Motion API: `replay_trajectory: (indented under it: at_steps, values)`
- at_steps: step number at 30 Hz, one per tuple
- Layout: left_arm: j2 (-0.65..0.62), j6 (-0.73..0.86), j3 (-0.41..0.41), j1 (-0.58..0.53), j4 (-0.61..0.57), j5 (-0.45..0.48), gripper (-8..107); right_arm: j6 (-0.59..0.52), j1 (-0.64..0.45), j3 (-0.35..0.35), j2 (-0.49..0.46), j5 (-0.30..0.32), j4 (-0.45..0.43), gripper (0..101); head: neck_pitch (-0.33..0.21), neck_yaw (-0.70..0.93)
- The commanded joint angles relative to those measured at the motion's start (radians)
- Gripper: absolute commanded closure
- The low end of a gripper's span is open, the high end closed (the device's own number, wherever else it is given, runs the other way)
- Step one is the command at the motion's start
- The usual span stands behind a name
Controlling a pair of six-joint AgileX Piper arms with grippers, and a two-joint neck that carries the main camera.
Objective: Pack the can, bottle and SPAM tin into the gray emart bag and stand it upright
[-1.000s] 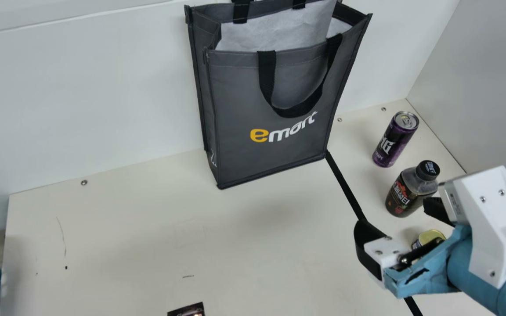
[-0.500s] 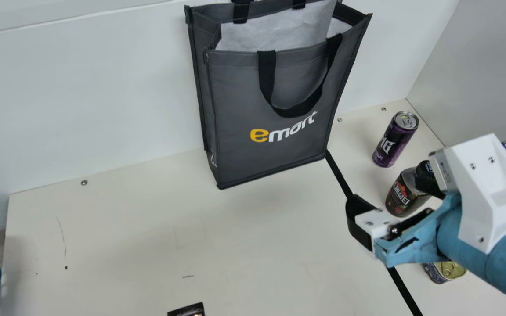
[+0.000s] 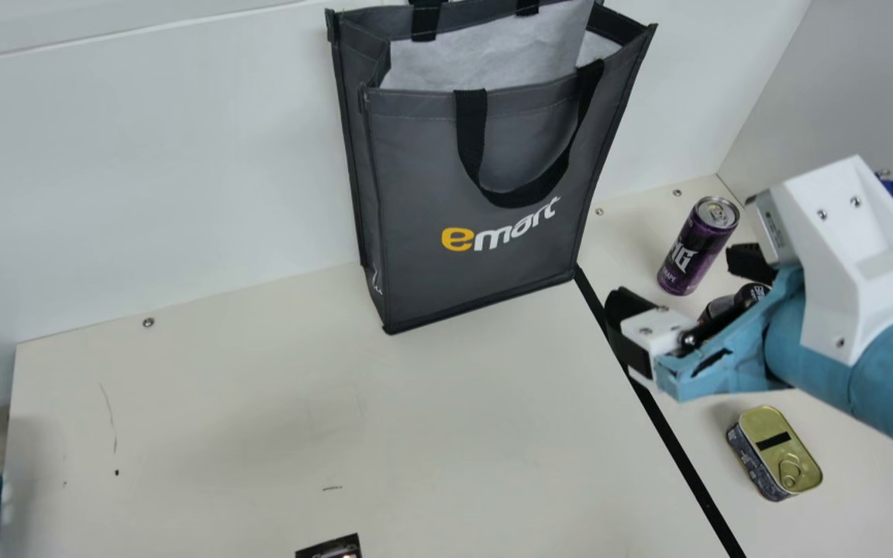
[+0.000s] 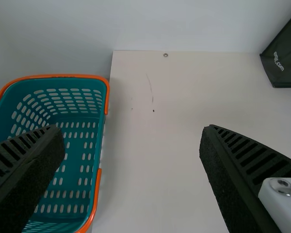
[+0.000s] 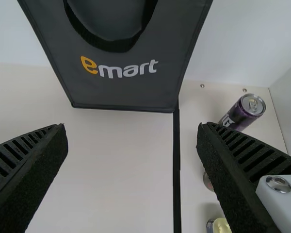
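Left gripper (image 4: 132, 130) and right gripper (image 5: 132, 127), both spread and empty, are presumably readied for grasping. The SPAM tin (image 3: 764, 426) lies flat nearest, then the bottle (image 3: 716, 308) and the upright can (image 3: 692, 252), probably set within the right arm's reach; the gray emart bag (image 3: 431, 170) stands by the back wall, mouth upward, apparently for loading from above.

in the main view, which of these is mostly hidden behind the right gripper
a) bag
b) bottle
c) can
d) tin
b, the right gripper cuts across the bottle, leaving its cap and a bit of its shoulder in sight.
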Motion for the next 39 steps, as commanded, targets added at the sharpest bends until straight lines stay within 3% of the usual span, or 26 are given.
replay_trajectory:
  at_steps: [1,29,39]
  values:
    - [0.000,0.000,0.000,0.000,0.000,0.000,9,-0.028,-0.011,-0.032,0.021,0.006,0.011,6,-0.023,-0.001]
    - [0.000,0.000,0.000,0.000,0.000,0.000,9,-0.264,-0.042,-0.491,0.355,0.089,0.043,6,-0.023,-0.001]
    - [0.000,0.000,0.000,0.000,0.000,0.000,9,-0.344,-0.018,-0.582,0.438,0.089,0.062,6,-0.023,-0.001]
